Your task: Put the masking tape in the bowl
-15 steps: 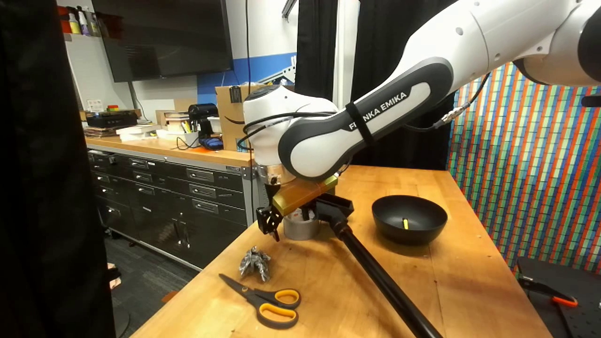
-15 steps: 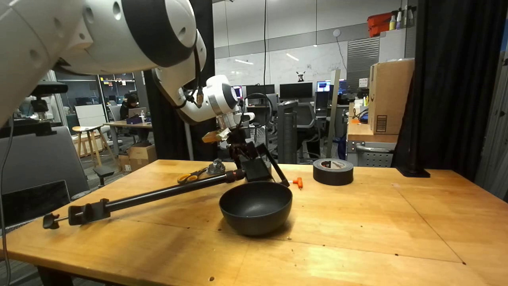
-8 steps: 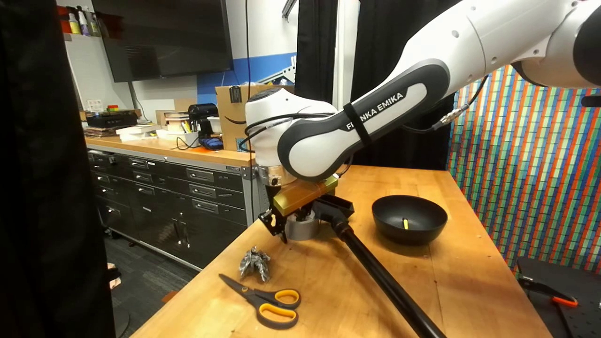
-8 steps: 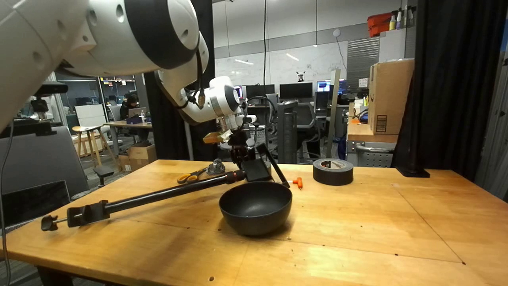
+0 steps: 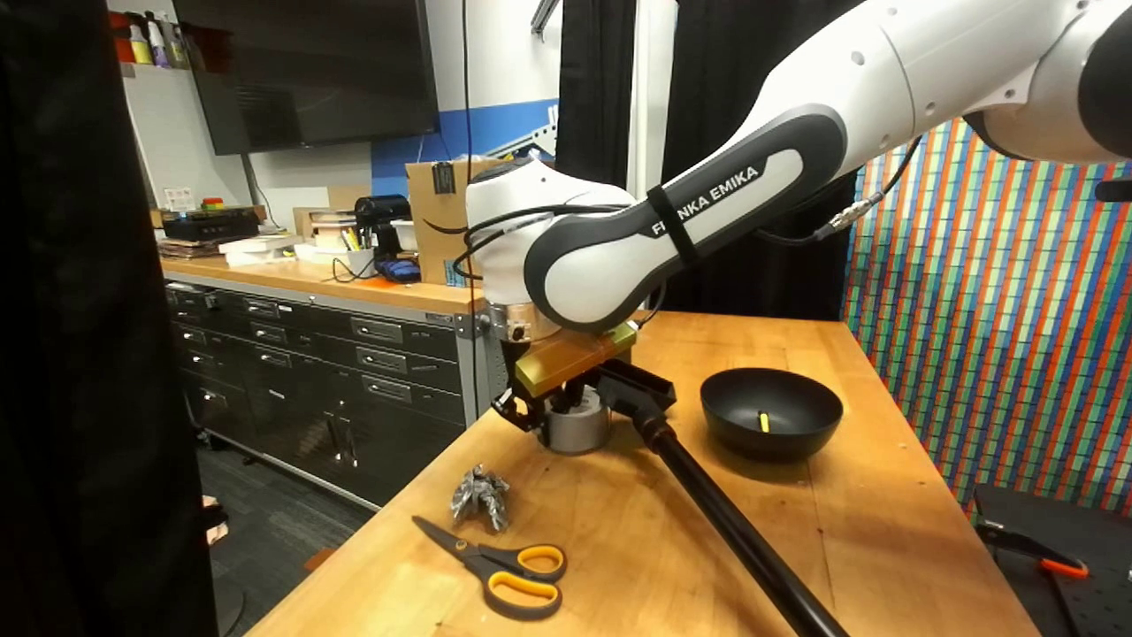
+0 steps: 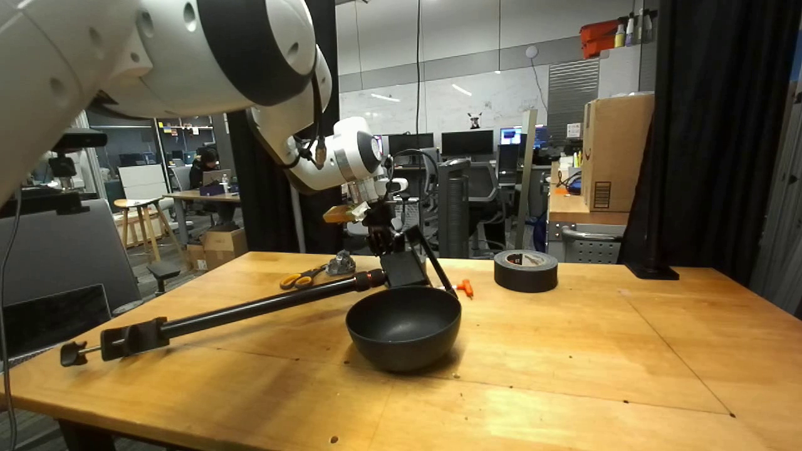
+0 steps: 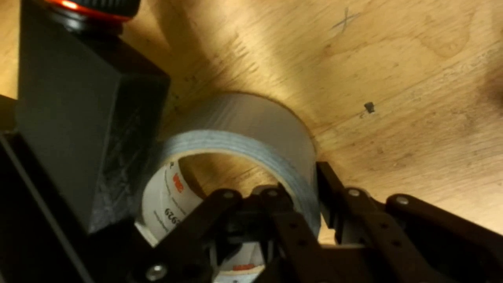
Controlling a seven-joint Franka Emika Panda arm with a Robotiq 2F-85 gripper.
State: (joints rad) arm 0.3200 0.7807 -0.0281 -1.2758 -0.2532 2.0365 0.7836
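The masking tape [image 5: 582,433], a pale grey-white roll with a printed white core, lies flat on the table. My gripper [image 7: 305,192] is shut on its wall in the wrist view: one finger is inside the ring, and the other finger [image 7: 327,188] presses against the outer side. From an exterior view the gripper [image 5: 557,418] reaches down into the roll, partly behind its gold box. The glossy black bowl [image 5: 769,449] stands apart, upright, with a small yellow-and-black thing inside. Another exterior view shows the bowl [image 6: 404,354] in front, while a black mount hides most of the tape.
A black pole [image 5: 734,522] with a boxy head [image 7: 78,118] lies between tape and bowl, its head right beside the roll. Scissors [image 5: 513,571] and crumpled foil [image 5: 480,497] lie nearby. Across the table are a dark tape roll [image 6: 525,275] and an orange-handled tool [image 6: 465,287].
The jaws have come together on the tape's wall. The tape and the pole's head have slid slightly toward the bowl's side in an exterior view. The orange-handled tool has shifted a little.
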